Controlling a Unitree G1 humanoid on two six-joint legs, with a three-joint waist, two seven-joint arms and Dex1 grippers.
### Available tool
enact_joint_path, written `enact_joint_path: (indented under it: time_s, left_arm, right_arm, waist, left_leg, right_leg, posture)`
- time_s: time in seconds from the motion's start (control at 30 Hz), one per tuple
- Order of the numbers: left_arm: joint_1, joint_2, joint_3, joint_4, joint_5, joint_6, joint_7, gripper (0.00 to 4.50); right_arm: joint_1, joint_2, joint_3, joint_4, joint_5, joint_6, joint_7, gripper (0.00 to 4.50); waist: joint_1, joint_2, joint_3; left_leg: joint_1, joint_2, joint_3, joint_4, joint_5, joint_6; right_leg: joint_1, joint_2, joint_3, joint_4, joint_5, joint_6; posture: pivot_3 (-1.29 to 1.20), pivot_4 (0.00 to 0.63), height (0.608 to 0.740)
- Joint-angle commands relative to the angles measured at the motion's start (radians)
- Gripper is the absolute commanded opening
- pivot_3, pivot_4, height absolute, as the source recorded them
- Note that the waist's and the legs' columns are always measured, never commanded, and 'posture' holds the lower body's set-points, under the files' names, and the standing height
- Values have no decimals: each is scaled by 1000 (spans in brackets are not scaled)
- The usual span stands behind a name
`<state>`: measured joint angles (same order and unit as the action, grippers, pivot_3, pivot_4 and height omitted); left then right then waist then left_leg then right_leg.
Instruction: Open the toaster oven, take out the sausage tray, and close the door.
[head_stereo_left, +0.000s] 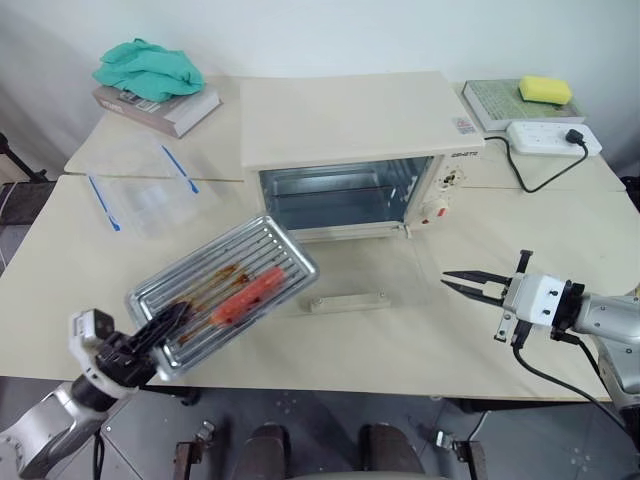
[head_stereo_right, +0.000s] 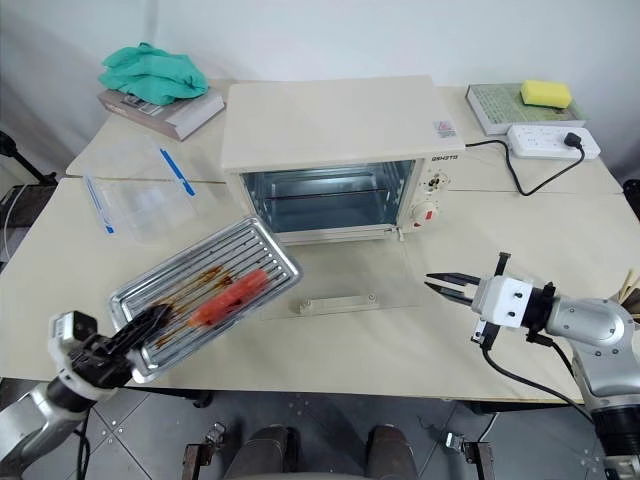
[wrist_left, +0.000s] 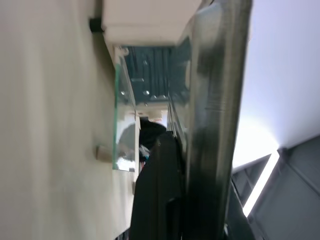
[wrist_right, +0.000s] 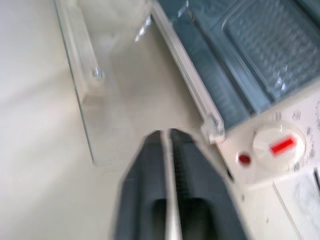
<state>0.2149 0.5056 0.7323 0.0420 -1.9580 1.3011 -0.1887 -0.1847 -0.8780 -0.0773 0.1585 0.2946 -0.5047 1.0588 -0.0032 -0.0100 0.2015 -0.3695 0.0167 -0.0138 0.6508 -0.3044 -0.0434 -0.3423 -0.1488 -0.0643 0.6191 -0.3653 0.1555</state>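
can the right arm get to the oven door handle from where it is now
Probably yes. The right gripper hangs shut and empty beside the open door, which lies flat on the table. Nothing stands between it and the handle. The left gripper holds the tray off to the other side.

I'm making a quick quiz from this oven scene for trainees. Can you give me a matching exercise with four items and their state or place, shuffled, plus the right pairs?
Things:
1. sausage tray
2. door
3. right gripper
4. yellow sponge

States or places:
A. folded down flat on the table, in front of the toaster oven
B. lying on a book beside the power strip
C. shut and empty, to the right of the door
D. out of the oven, held at the middle of one short end by the left gripper

Pairs: 1-D, 2-A, 3-C, 4-B
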Motion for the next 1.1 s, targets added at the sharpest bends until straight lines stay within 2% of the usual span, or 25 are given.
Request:
enact_joint_path:
  time_s: [0.03, 0.17, 0.33, 0.57, 1.1]
  left_arm:
    - [82, -28, 82, -23, -14, -35, -20, 0]
    - [152, -89, 113, -63, -14, -75, -14, 0]
    - [160, -147, 132, -116, -14, -122, -10, 0]
    - [166, -182, 175, -151, -14, -166, -6, 0]
    - [156, -150, 226, -93, -14, -139, 5, 0]
  right_arm:
    - [-58, 27, 16, 73, -5, 7, 31, 30]
    - [-119, 49, 71, 163, -36, 39, 88, 30]
    - [-160, 90, 108, 223, -33, 67, 150, 30]
    - [-150, 153, 136, 123, 44, 144, 246, 30]
    - [-223, 185, 17, 26, 107, 191, 151, 30]
  waist:
    - [-2, 0, 0]
    - [0, 0, 0]
    - [5, 0, 0]
    - [-2, 0, 1]
    - [-1, 0, 0]
  left_leg:
    - [0, 0, 0, 0, 0, 0]
    - [0, 0, 1, 0, 0, 0]
    - [-1, 0, 0, 1, 0, 0]
    - [0, 0, 0, -1, 0, 0]
    - [-1, 0, 0, -1, -1, 0]
  right_leg:
    - [0, 0, 0, 0, 0, 0]
    - [0, 0, 0, 0, 0, 0]
    - [1, -1, -1, 0, 0, 0]
    - [0, 0, 0, -1, 0, 0]
    - [0, 0, 0, -2, 0, 0]
  posture:
    - [0, 150, 740]
    - [0, 150, 740]
    - [0, 150, 740]
    - [0, 150, 740]
    - [0, 150, 740]
